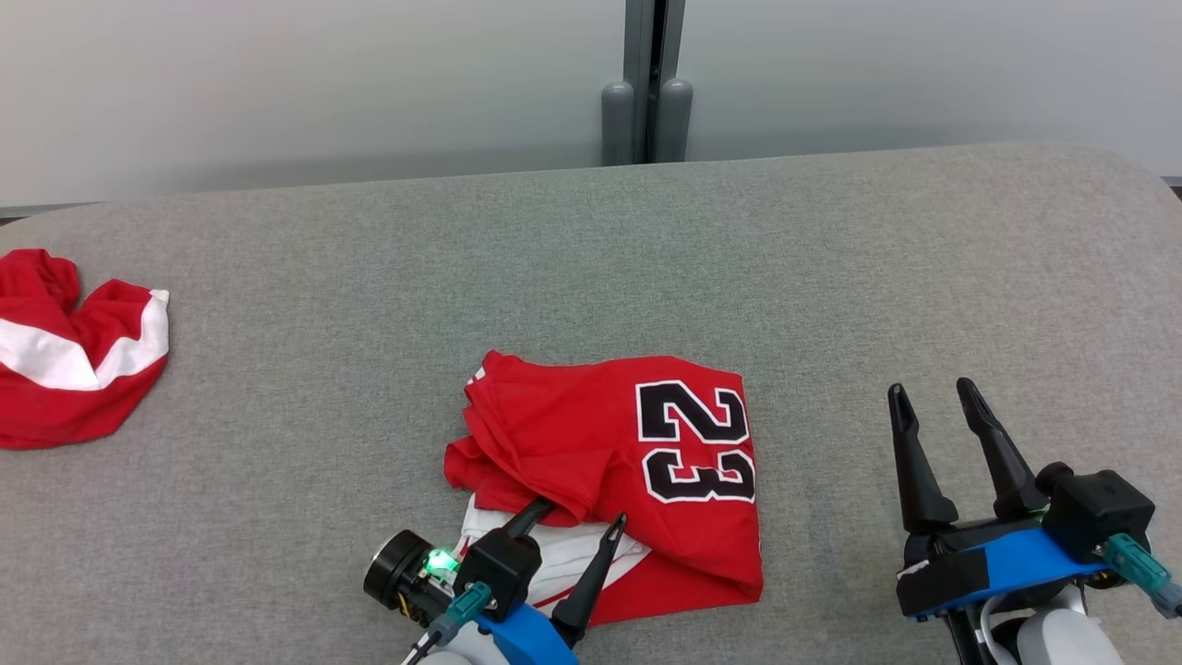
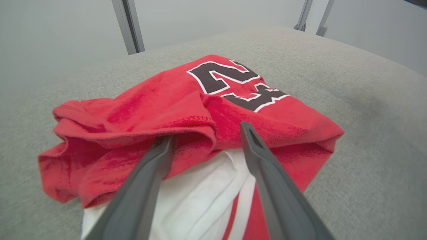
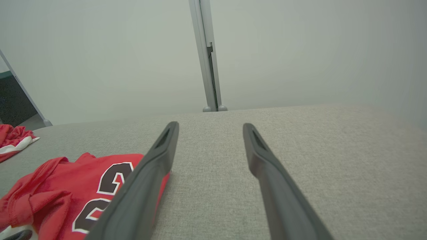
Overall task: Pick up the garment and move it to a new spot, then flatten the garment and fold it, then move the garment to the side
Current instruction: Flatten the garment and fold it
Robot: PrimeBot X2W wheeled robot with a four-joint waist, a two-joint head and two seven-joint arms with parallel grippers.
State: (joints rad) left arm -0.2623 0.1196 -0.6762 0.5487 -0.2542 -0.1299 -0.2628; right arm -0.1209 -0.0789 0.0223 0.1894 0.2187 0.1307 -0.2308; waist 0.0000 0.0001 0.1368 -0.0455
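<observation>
The grey padded table point(image 1: 646, 259) is being taken up, directly ahead of the left gripper point(image 1: 582, 514), by the red number-23 jersey point(image 1: 646, 443). The jersey is being seen as a folded, roughly square packet, with its loosely bunched edge and white inner layer point(image 2: 200, 196) turned toward that claw. A second red-and-white garment point(image 1: 74, 351) is being left well apart, far off to the left gripper's outer side. The left gripper point(image 2: 205, 133) is being held wide open with nothing clamped. One finger is being tucked under the red hem fold point(image 2: 186, 121), and the other is being rested above the white layer. The right gripper point(image 1: 931, 388) is likewise being held open and empty over bare cushion, with the jersey lying off to its inner side, near but not touching. The left arm is being judged the nearer one. Closing on that fold is being judged the grasp on which the sideways move depends. No container is being used, the jersey lying loose on the table.
</observation>
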